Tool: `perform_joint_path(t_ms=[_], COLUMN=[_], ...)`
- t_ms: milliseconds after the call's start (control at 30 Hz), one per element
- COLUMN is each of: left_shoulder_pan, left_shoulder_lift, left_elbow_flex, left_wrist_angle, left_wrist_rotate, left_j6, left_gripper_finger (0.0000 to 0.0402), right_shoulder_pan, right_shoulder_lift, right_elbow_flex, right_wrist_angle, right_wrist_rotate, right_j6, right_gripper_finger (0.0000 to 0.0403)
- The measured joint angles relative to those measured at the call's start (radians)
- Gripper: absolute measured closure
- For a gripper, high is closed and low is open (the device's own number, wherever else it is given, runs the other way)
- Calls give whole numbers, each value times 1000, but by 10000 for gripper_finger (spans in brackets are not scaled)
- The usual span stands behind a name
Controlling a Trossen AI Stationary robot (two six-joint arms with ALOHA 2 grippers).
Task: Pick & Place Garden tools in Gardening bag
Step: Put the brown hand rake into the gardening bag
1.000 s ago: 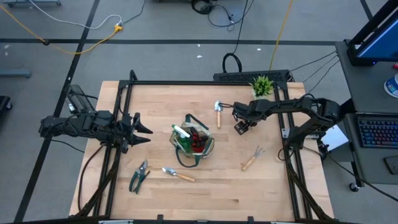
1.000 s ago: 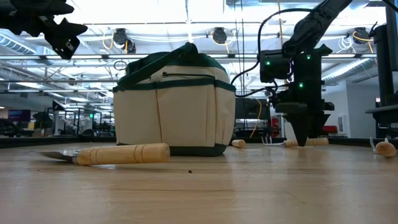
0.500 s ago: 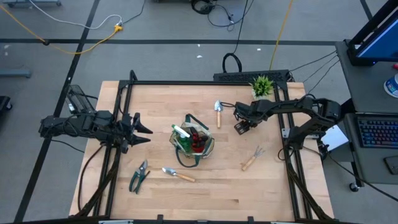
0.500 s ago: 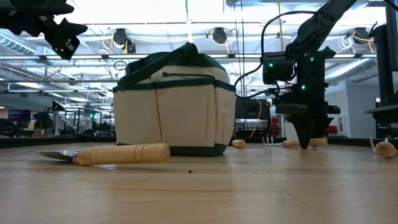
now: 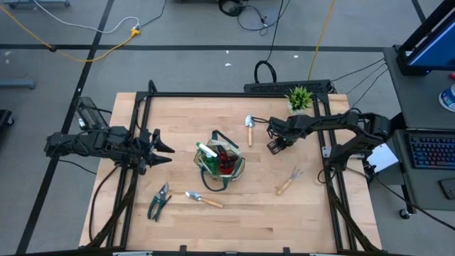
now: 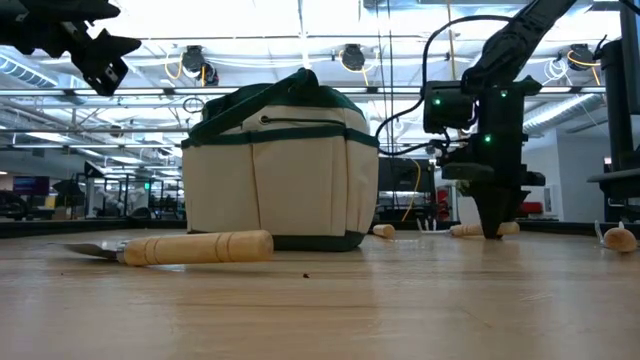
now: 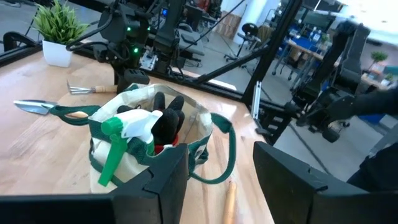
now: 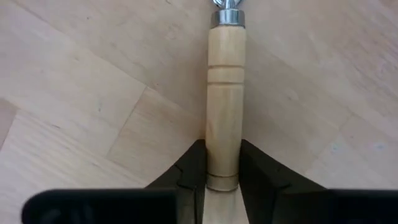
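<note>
On the left, the left gripper (image 5: 165,149) is hanging above the surface (image 5: 178,121) left of the bag (image 5: 222,162), its fingers (image 7: 163,180) spread and holding nothing, exactly as a second ago. Near it, at the near left, the pruners (image 5: 158,201) are lying flat, and just right of them a trowel (image 5: 202,199) is lying near the bag. The bag is standing upright at the middle, with the spray bottle (image 7: 122,138) and the glove (image 7: 166,118) sticking out of its open top. Right of the bag, toward the far side, a second trowel (image 5: 249,129) is lying free, and right of it a small fork is lying with its handle (image 8: 225,99) between the fingers (image 8: 191,168) of the right gripper (image 5: 274,147). A second ago those fingers were standing wide beside the handle; now they are pressing in on its end from both sides, with the tool still lying on the surface. Farther right and nearer, another fork (image 5: 288,181) is lying alone. A potted plant (image 5: 299,99) is standing at the far right edge. No writing or brand can be read anywhere.
</note>
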Motion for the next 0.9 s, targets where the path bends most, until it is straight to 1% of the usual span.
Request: perform_joint_path(t_ms=[167, 233, 400, 467, 600, 700, 900], left_shoulder_pan=[0, 0, 0, 0, 0, 0, 0], left_shoulder_lift=[0, 0, 0, 0, 0, 0, 0], left_elbow_flex=[0, 0, 0, 0, 0, 0, 0], left_wrist_angle=[58, 88, 127, 128, 139, 139, 141], left_wrist_rotate=[0, 0, 0, 0, 0, 0, 0], left_j6=[-36, -36, -30, -28, -27, -27, -31], left_gripper_finger=[215, 215, 215, 215, 215, 215, 215], right_shoulder_pan=[-2, 1, 0, 0, 0, 0, 0], right_shoulder_lift=[-76, -120, -256, -309, -410, -467, -537], right_elbow_flex=[-3, -7, -4, -5, -3, -3, -3], right_wrist_angle=[42, 29, 73, 97, 221, 348, 627], right_wrist_rotate=[-65, -124, -214, -272, -404, -501, -648], right_j6=[0, 8, 34, 49, 82, 112, 154], right_gripper_finger=[342, 342, 342, 342, 342, 342, 342])
